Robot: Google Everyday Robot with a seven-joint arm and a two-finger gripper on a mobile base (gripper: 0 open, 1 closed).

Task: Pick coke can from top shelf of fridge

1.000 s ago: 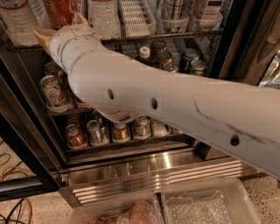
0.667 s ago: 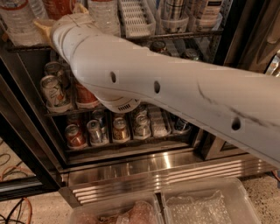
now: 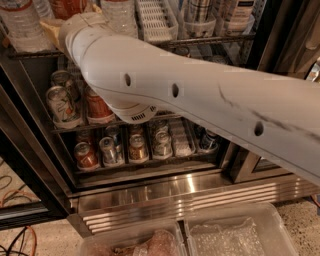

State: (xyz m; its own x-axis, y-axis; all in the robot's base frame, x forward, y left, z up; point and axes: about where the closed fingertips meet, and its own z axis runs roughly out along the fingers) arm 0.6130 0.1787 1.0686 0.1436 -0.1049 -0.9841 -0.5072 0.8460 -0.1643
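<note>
At the upper left of the fridge [image 3: 175, 196], on the top shelf [image 3: 210, 42], the coke can [image 3: 69, 6] shows only as a red patch at the picture's top edge. It is squeezed between the left water bottle [image 3: 20, 25] and the right water bottle [image 3: 120, 15], with little room around it. The gripper [image 3: 70, 20] is at the can, mostly hidden by the white arm [image 3: 200, 100]; I cannot tell whether it grasps. The lower racks hold drink cans [image 3: 137, 147] in rows.
</note>
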